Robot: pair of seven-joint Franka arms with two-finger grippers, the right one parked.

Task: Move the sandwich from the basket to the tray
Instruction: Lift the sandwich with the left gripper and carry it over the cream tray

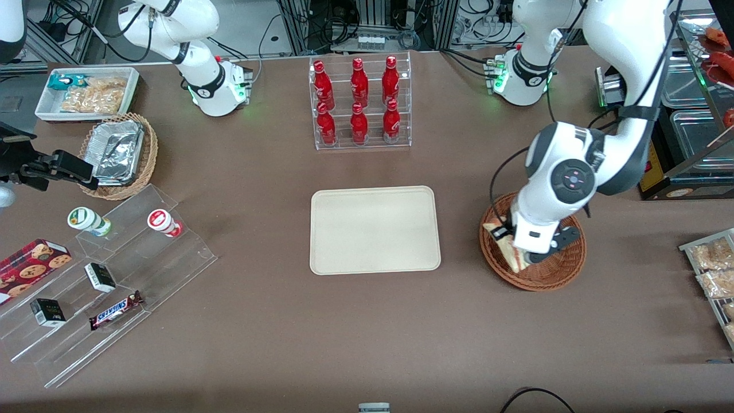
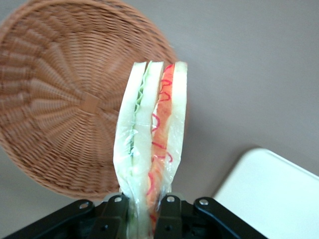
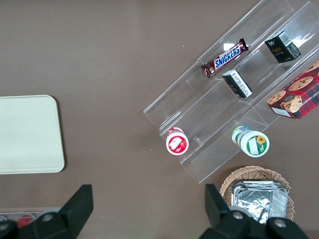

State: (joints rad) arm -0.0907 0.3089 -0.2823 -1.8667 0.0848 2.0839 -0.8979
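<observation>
White bread, clear-wrapped, with a green layer and a red-pink layer: your sandwich (image 2: 152, 144) stands on edge, its lower end pinched between the black fingers (image 2: 169, 219) of the gripper (image 2: 144, 219), which is closed on it. Gripping across the slices likely keeps the layers pressed together. The wedge seems lifted clear of the basket (image 2: 65, 99); the woven floor beneath it shows bare, and a corner of the tray (image 2: 269, 194) shows nearby.

Seen from the front, the sandwich (image 1: 507, 248) peeks out beside the working arm's wrist, over the reddish-brown basket (image 1: 559, 274). The gripper (image 1: 519, 252) is partly visible there below the arm, and the wrist camera confirms your hold. The front camera shows the route: the beige tray (image 1: 375, 229) lies bare at the table's middle, beside the basket toward the parked arm's end, with a rack of red bottles (image 1: 360, 102) farther from the camera.
</observation>
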